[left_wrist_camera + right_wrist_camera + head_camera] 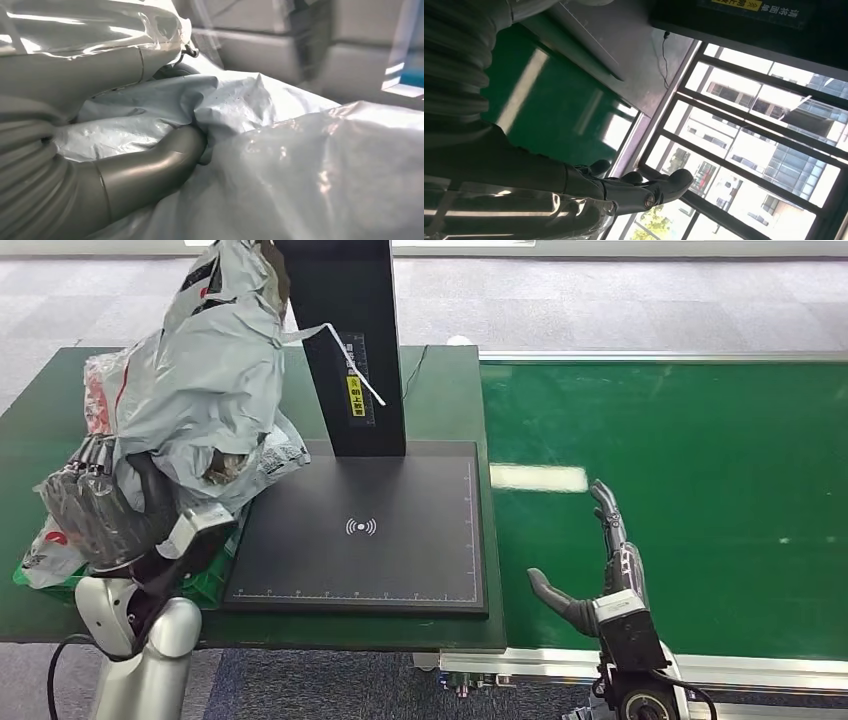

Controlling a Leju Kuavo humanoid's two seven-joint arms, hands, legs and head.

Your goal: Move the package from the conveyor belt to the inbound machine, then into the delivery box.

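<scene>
A crumpled grey plastic package (pixel 210 370) stands tall over the left end of the table, and my left hand (pixel 100 515) grips its lower part. In the left wrist view the thumb (pixel 150 170) presses into the package's pale film (pixel 300 165). Beneath them is the green delivery box (pixel 210 585), mostly hidden by bags. The black inbound machine plate (pixel 360 530), bare, lies just right of the package. My right hand (pixel 600 570) hovers open over the green conveyor belt (pixel 680 490), fingers straight, holding nothing. In the right wrist view that hand (pixel 624 190) is open above the belt (pixel 539 115).
The machine's black post (pixel 345 340) rises behind the plate, close to the package's right side. Other bags, one red and white (pixel 100 390), lie in and around the box. The belt's metal edge (pixel 560 660) runs along the front.
</scene>
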